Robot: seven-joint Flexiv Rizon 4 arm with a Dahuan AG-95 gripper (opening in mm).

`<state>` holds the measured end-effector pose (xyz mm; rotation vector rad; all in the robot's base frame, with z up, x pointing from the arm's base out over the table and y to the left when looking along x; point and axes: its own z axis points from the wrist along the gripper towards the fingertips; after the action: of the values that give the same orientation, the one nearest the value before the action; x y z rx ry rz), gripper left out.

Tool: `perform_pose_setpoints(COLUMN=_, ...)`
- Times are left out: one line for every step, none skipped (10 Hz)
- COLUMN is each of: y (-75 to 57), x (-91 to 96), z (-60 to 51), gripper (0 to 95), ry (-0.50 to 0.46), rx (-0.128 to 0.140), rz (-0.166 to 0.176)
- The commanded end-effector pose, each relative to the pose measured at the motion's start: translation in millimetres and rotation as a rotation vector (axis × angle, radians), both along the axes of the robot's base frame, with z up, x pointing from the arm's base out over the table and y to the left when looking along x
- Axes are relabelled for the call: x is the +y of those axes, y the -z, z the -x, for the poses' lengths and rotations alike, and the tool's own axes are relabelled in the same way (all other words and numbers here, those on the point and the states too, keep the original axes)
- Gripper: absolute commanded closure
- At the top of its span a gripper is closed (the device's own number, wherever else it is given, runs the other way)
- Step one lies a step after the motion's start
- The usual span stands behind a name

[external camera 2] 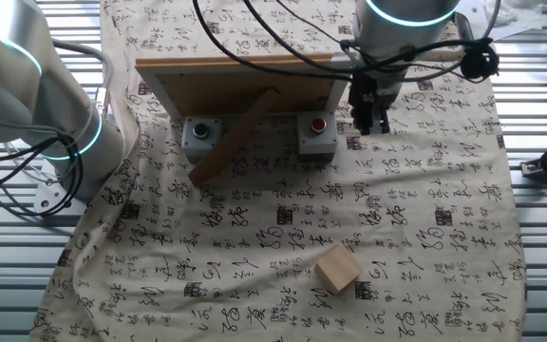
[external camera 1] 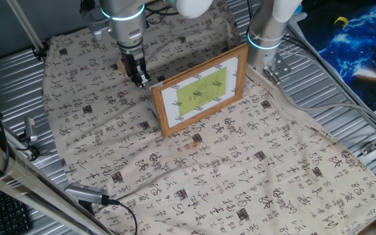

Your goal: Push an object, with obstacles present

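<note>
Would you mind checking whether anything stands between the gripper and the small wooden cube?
Nothing visible does: the gripper hangs beside the brown-bordered picture frame, and only patterned cloth lies between it and the small light-tan wooden cube.

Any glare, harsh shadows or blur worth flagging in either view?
One fixed view: soft even light, white arm casing blown out at top, small light-tan wooden cube tiny beside the two-finger gripper. The other fixed view: cube sharp, faint shadow; brown wooden picture frame seen from behind.
</note>
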<state>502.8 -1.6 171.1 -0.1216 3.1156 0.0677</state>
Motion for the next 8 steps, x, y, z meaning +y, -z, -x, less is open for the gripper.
perform_pose_setpoints(y=3.4, x=-15.6, z=0.8, gripper=95.0, ry=-0.026, rx=0.003, rz=-0.003)
perform_pose_setpoints(y=5.2, x=-25.5, z=3.8, gripper=95.0, ry=-0.046, rx=0.003, rz=0.001)
perform_pose_setpoints(y=6.2, x=-30.6, z=5.0, gripper=95.0, ry=-0.053, rx=0.003, rz=0.0)
perform_pose_setpoints(y=10.5, x=-49.7, z=8.1, gripper=95.0, ry=-0.092, rx=0.001, rz=-0.001)
perform_pose_setpoints(y=12.4, x=-58.3, z=9.5, gripper=95.0, ry=-0.11, rx=0.001, rz=-0.001)
perform_pose_setpoints(y=13.0, x=-65.0, z=11.2, gripper=95.0, ry=-0.12, rx=0.003, rz=-0.001)
perform_pose_setpoints(y=13.6, x=-70.3, z=12.9, gripper=95.0, ry=-0.136, rx=0.003, rz=0.002)
perform_pose_setpoints(y=17.1, x=-81.8, z=15.7, gripper=95.0, ry=-0.183, rx=0.003, rz=0.011)
